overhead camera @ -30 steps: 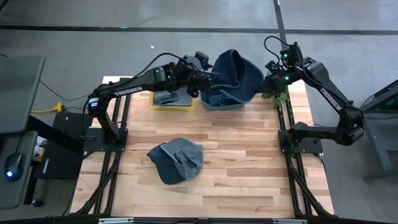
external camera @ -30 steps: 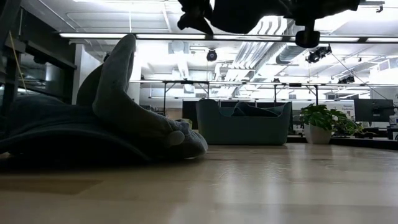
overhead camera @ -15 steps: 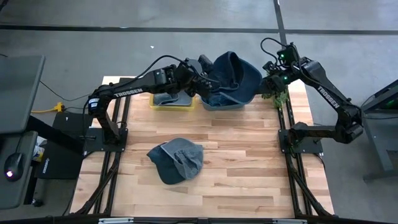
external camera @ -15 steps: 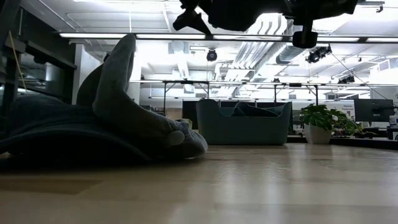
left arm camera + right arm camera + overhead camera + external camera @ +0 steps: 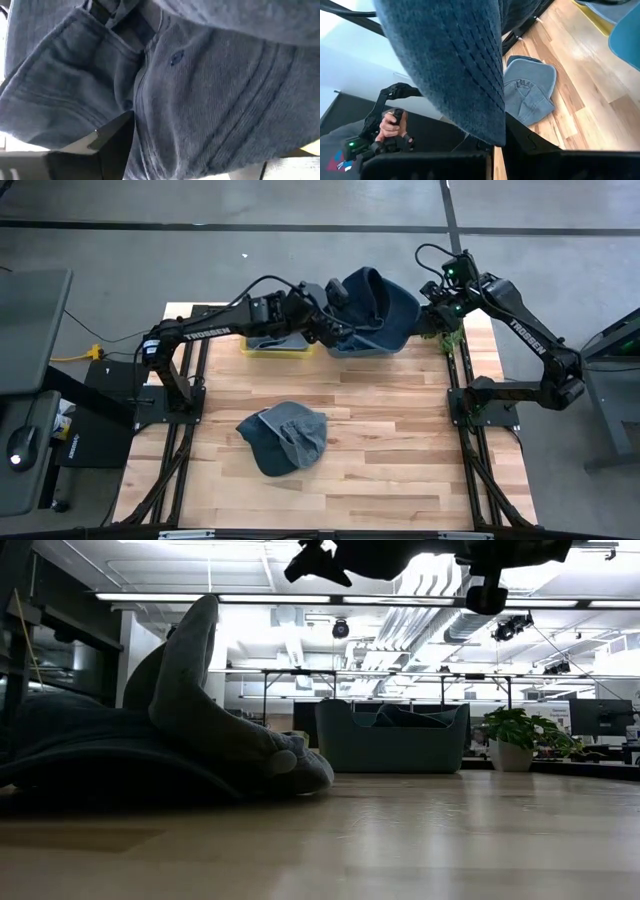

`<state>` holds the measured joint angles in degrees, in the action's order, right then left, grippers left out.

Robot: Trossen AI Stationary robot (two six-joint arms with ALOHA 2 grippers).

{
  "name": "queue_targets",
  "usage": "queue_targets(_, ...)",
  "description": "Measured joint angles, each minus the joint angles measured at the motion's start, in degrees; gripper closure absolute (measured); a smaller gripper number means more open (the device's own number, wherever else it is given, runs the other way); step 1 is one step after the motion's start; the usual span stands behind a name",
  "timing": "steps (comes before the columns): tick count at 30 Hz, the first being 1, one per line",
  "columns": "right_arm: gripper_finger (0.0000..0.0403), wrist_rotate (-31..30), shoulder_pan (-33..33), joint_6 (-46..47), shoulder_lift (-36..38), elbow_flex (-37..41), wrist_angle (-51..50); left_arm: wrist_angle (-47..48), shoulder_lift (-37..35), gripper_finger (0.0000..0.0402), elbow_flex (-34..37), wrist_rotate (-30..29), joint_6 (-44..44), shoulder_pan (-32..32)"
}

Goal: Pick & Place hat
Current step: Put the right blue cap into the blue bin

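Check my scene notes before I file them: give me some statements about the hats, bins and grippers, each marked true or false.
1. The right gripper is shut on the dark blue fabric hat. True.
2. That hat hangs over the yellow plastic bin. False: it is above the blue plastic bin.
3. A grey denim cap lies on the wooden slat table. True.
4. The left gripper waits over the grey cap. False: it is at the held hat, open.

Two hats (image 5: 375, 308) (image 5: 283, 436), two bins (image 5: 276, 345) (image 5: 360, 348) (yellow holds perhaps a third hat), one plant (image 5: 445, 335).
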<state>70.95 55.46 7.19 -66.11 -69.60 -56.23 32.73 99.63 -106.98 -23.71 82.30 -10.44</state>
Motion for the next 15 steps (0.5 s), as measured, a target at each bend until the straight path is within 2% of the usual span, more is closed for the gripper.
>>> queue_targets(3, 0.0397, 0.1, 0.0, -0.7, 0.0, 0.0, 0.0, -0.1, 0.0, 0.0165, 0.0, -0.8, 0.0, 0.0)
queue_targets(5, 0.0396, 0.1, 0.0, -0.9, 0.0, 0.0, 0.0, -0.2, 0.0, 0.0197, 0.0, -2.1, 0.0, 0.0)
queue_targets(8, 0.0395, 0.1, 0.0, -1.2, 0.0, 0.0, 0.0, -0.2, 0.0, 0.0264, 0.0, -3.6, -0.1, 0.0)
queue_targets(12, 0.0396, 0.1, 0.0, -1.9, 0.0, 0.0, 0.0, -0.1, 0.0, 0.0375, 0.0, -3.9, -0.7, 0.0)
queue_targets(13, 0.0396, 0.1, 0.0, -2.1, 0.0, 0.0, 0.0, -0.2, 0.0, 0.0387, 0.0, -3.9, -1.4, 0.0)
queue_targets(15, 0.0396, 0.1, 0.0, -2.2, 0.0, 0.0, 0.0, -0.8, 0.0, 0.0384, 0.0, -3.8, -3.1, 0.0)
